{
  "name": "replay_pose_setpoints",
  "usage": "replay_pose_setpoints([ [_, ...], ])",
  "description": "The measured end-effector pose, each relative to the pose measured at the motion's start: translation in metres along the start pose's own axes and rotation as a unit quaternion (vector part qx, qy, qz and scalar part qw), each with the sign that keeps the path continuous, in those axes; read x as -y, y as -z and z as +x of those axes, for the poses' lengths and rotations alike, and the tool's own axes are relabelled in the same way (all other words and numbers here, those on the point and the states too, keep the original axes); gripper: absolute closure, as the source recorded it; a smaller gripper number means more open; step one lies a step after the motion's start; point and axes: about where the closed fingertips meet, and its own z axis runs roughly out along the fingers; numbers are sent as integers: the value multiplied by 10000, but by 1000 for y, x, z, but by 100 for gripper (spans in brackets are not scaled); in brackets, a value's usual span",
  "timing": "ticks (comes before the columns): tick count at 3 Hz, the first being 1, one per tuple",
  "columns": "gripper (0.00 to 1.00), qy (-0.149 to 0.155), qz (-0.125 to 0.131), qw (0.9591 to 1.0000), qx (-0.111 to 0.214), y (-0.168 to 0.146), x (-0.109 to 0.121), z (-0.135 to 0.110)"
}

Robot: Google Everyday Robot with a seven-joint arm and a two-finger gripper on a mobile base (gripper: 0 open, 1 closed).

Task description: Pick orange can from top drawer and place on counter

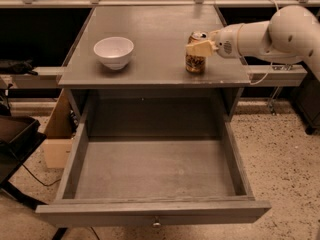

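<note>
Gripper [198, 48] closed across the upper part of the orange can [195, 64], fingers clamped on it. Can upright, base on the counter [150, 31], directly under the gripper. White bowl [114, 52] well apart, beyond the can from my wrist. Top drawer [152, 211] stands open below the gripper.

One bowl [114, 52], one orange can [195, 64], in one gripper [197, 48]

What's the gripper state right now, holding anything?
Gripper: closed on the orange can, which stands upright on the right side of the counter.
</note>
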Motion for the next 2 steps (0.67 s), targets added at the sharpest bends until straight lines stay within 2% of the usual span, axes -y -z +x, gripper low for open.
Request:
replay_pose_setpoints([
  [2,54,-22,-38,10000,23,-6,-2,3],
])
